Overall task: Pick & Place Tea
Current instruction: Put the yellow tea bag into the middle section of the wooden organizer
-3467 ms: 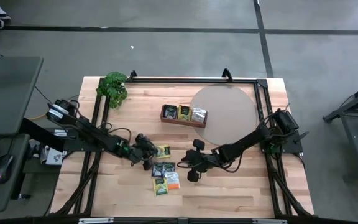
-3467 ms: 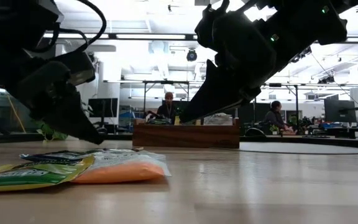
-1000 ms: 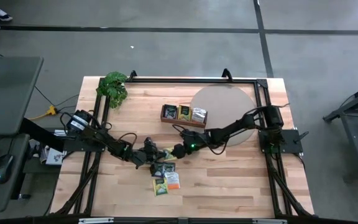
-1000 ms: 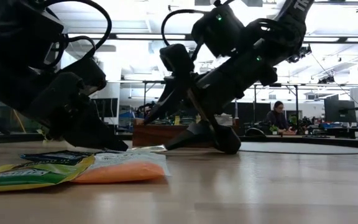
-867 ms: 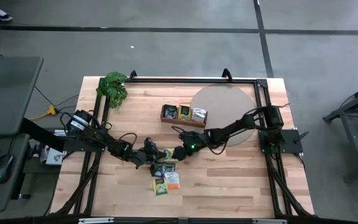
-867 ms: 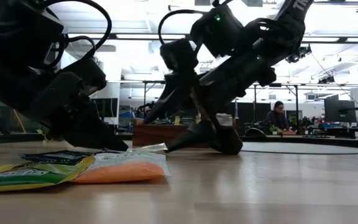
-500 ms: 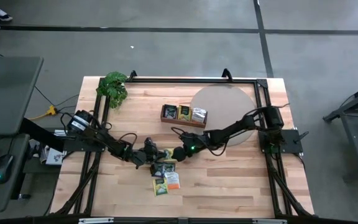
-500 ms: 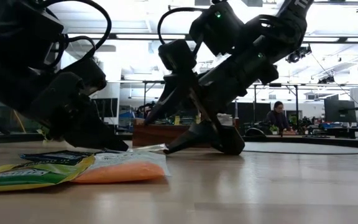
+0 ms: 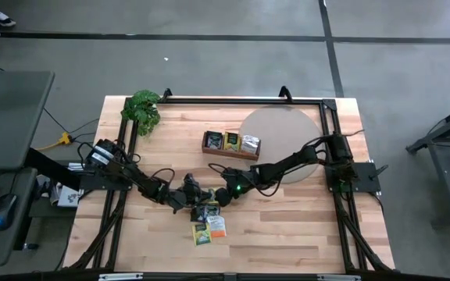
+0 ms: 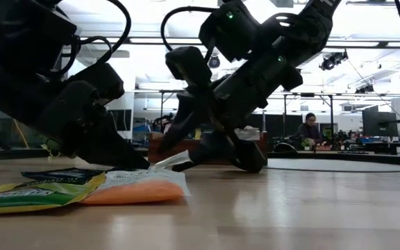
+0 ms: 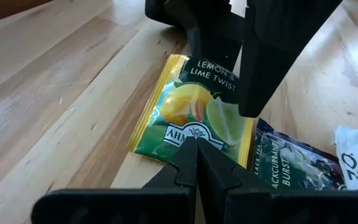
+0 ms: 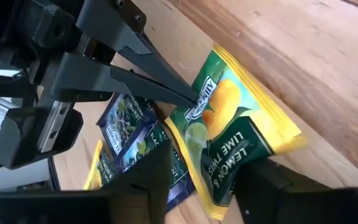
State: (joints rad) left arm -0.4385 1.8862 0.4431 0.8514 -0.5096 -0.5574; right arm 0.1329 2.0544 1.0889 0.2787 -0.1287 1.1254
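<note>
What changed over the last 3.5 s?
The right gripper moved slightly down beside the sachet pile, opened, and is now closing its fingers on the lemon-lime sachet. The left gripper shifted slightly toward the pile, shut, its tips pinning that sachet's edge. The wooden tray, plant and other sachets stayed put.

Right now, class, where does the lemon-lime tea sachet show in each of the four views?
High: lemon-lime sachet, between both arms' tips.
Low: only its thin edge.
Left wrist: centre.
Right wrist: centre.
Shared landmark: the dark blackcurrant sachet beside it.
</note>
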